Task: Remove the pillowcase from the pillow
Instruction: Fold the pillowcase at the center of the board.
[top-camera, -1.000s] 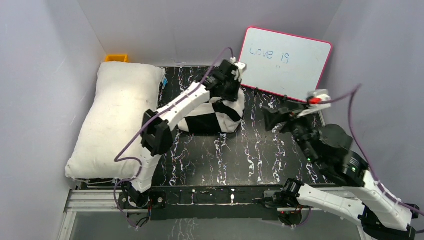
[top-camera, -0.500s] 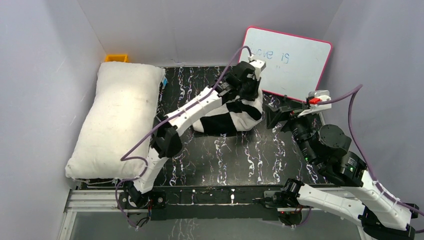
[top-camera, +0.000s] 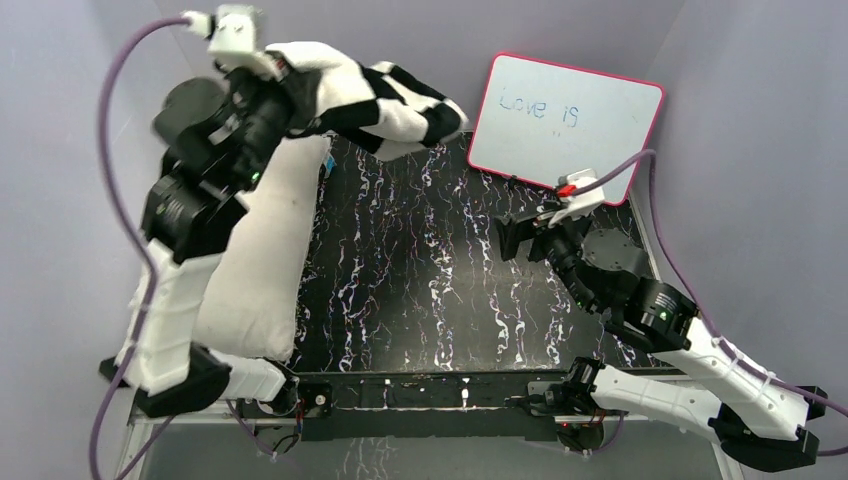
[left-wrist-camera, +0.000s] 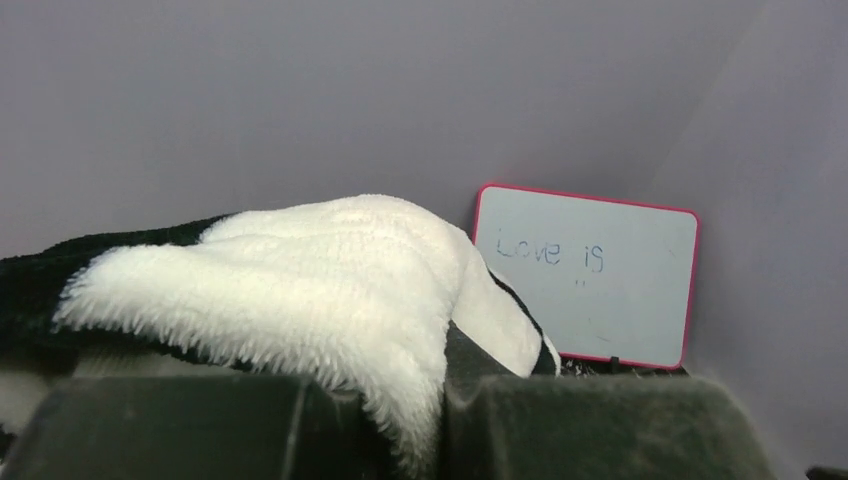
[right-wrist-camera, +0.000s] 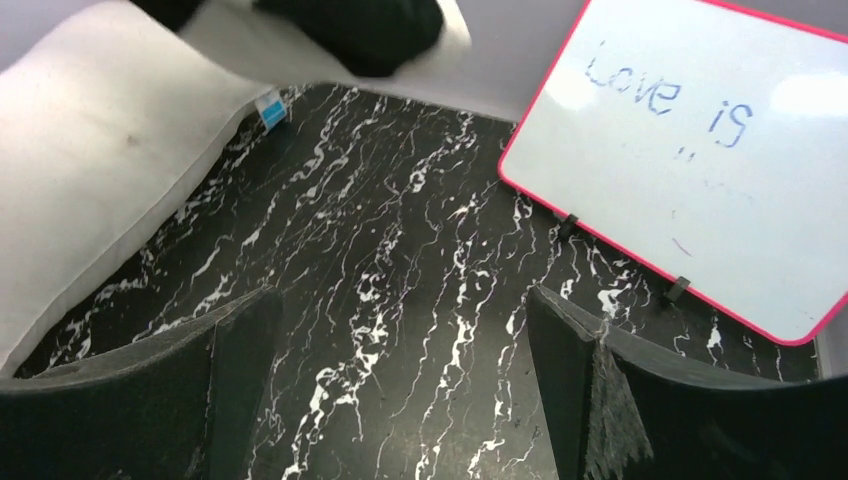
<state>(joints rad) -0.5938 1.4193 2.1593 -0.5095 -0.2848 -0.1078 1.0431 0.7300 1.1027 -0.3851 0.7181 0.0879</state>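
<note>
Since my left jaws pinch the pillowcase (top-camera: 370, 100) high off the pillow (top-camera: 265, 260), I'd carry it over the bench (top-camera: 430, 300) w/o snagging, then drop; right jaws spread, empty.

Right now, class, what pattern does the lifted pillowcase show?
The pillowcase has large black-and-white checks; the top external view shows it best.

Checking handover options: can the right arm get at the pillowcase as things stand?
Probably yes. The pillowcase hangs in the air from the left gripper, its loose end toward the right gripper, which is open with only bare table between.
</note>
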